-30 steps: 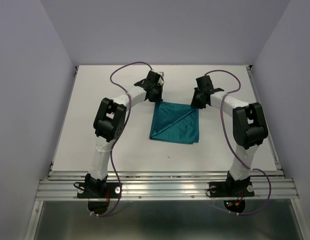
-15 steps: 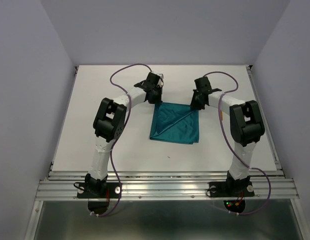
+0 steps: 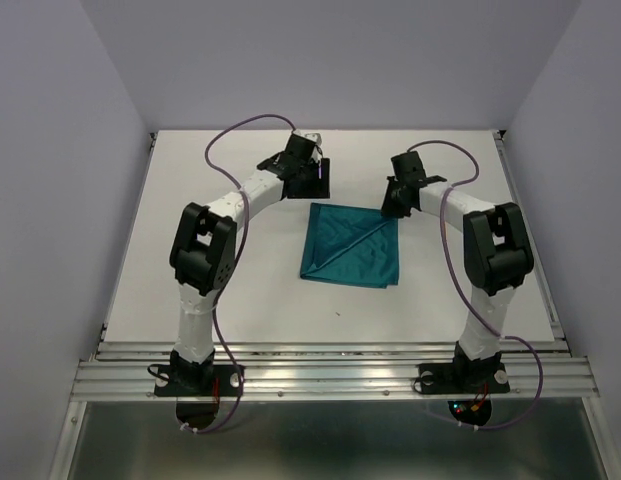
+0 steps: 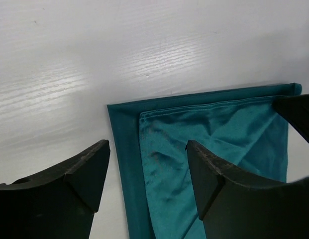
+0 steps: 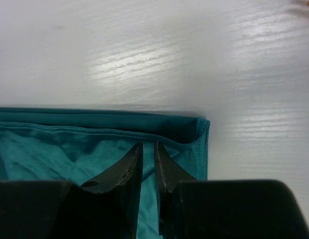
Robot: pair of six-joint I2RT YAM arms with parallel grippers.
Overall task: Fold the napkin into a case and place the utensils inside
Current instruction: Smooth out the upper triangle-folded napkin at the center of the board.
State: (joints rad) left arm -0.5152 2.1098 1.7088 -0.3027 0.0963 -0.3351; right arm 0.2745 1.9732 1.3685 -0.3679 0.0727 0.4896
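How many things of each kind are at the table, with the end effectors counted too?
Teal napkin: 1
End effectors: 2 (left end effector, right end effector)
Unclear orange sliver at the picture's edge: 1
Total: 4

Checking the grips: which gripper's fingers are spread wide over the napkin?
The left gripper: its fingers stand wide apart above a corner of the napkin. The right gripper shows only a slim gap between its fingers.

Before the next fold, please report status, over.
Left claw open above napkin corner. Right claw nearly shut at other corner, grip unclear. Folded napkin lies flat. Nothing blocking.
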